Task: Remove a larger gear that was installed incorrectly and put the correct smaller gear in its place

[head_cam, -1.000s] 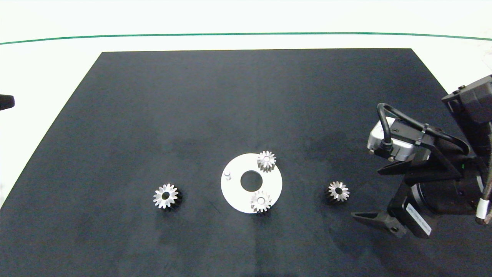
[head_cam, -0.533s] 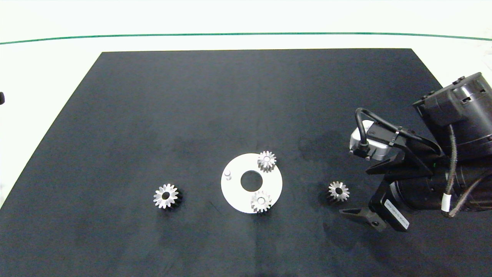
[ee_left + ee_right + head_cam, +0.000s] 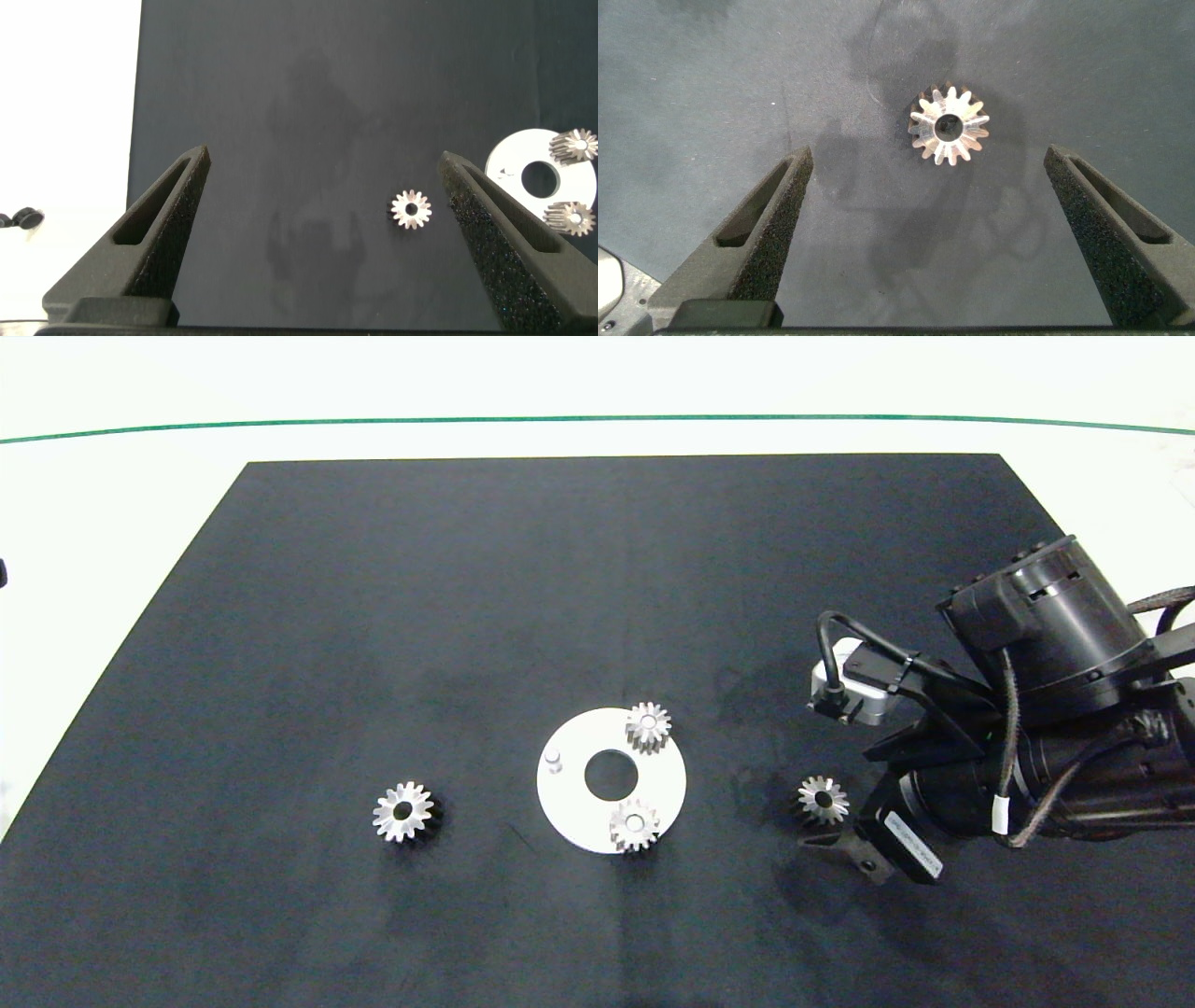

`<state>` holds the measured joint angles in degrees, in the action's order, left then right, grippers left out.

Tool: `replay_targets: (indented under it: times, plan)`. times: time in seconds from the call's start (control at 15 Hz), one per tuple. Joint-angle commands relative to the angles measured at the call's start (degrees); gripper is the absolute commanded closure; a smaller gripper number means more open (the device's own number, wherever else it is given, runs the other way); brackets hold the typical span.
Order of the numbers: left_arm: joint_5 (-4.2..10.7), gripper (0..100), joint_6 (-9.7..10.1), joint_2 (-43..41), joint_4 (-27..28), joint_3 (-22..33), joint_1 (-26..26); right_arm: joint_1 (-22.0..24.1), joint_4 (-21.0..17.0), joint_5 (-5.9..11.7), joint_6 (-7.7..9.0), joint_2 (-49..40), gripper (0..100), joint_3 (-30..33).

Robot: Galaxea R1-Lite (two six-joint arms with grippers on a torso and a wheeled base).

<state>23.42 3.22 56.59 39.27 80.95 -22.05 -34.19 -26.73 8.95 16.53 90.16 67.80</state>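
Lying flat on the bench mat, right of the white disc (image 3: 569, 803), the smaller gear (image 3: 822, 800) sits ahead of my right gripper (image 3: 938, 233), fingers spread wide. Closing off-centre could skid it away. The larger gear (image 3: 403, 812) lies left, removed.

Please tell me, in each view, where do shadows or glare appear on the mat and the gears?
Head view: the white disc glares bright, and the right gripper casts a faint shadow on the mat. Right wrist view: soft shadows surround the smaller gear. Left wrist view: a dim shadow lies between the open fingers.
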Motion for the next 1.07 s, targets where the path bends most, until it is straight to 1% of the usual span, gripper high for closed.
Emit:
replay_targets:
  times: [0.07,0.33,0.6,0.8,1.07]
  plan:
    - [0.14,0,-0.05,-0.34,0.28,-0.09,-0.10,2.29,0.19,0.81,-0.01,1.95,0,-0.22]
    - [0.14,0,-0.05,-0.69,0.28,-0.17,-1.06,3.52,1.33,0.28,-0.18,2.91,0,-0.48]
    - [0.14,0,-0.05,-0.78,0.28,-0.26,-1.50,3.43,3.88,0.19,-0.27,4.23,0,-1.45]
    - [0.14,0,-0.05,-0.78,0.28,-0.35,-1.50,3.52,5.46,0.19,-0.27,4.58,6,-2.50]
    - [0.14,0,-0.05,-0.78,0.37,-0.35,-1.59,3.52,5.46,0.19,-0.27,5.02,14,-2.68]
